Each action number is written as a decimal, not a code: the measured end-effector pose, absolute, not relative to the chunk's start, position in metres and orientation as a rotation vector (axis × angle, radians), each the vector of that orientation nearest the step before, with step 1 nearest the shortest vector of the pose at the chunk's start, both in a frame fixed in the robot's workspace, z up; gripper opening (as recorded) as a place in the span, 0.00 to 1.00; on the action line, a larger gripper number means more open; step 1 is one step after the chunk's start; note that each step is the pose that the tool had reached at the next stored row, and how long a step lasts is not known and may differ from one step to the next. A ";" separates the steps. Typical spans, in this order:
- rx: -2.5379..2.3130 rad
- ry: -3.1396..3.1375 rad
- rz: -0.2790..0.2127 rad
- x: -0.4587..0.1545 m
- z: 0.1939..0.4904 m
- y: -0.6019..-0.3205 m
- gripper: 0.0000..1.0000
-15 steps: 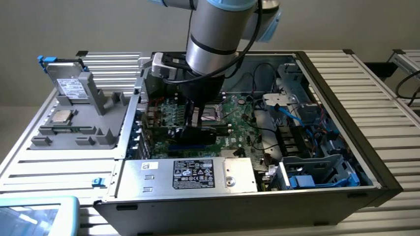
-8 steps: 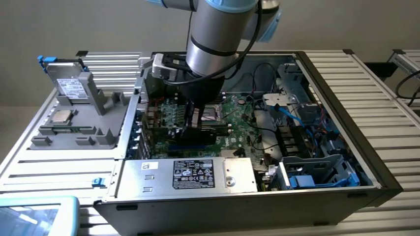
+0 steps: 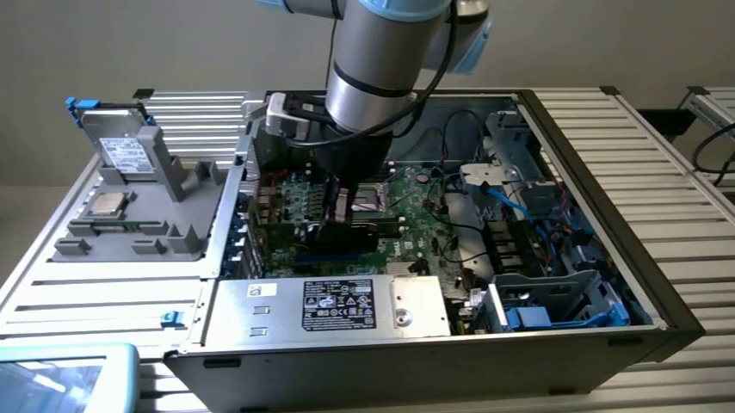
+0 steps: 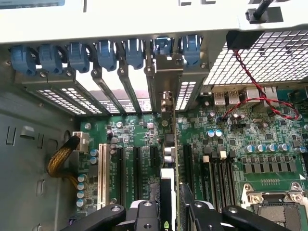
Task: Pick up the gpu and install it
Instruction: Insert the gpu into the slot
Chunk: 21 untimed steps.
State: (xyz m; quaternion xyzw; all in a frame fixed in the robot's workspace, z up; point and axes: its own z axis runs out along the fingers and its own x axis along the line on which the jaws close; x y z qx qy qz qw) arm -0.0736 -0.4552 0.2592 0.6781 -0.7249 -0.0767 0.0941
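We see the gripper (image 3: 344, 219) reaching down into the open computer case (image 3: 580, 163), which lies on its side so the motherboard (image 4: 139, 130) faces up and can be approached from above. In the wrist view the gripper (image 4: 169, 208) has its two fingers (image 4: 144, 214) closed partway onto the graphics card (image 4: 172, 137), pinching its faces. The card stands on edge between them, and we judge it is held this way so its lower edge can meet a slot squarely. It runs parallel to the black expansion slots (image 4: 137, 166) and lies between two of them, with the white slot (image 4: 102, 173) further off to one side. Whether its lower edge has entered a slot, or merely hovers over the board, we cannot tell. The card's silver bracket end points toward the rear wall, close under the row of blue clips (image 4: 106, 53). That fits, since the bracket has to line up with one of the openings there. The memory slots (image 4: 221, 173) and the processor socket (image 4: 274, 202) sit on the card's other side, apart from it. In the exterior view the power supply (image 3: 339, 305) lies beside the board, nearer the camera than the gripper.
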 end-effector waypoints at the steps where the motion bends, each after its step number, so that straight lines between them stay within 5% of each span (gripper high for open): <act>1: 2.011 -2.150 -0.228 -0.074 0.259 -0.455 0.28; 21: 2.008 -2.147 -0.234 -0.078 0.250 -0.454 0.28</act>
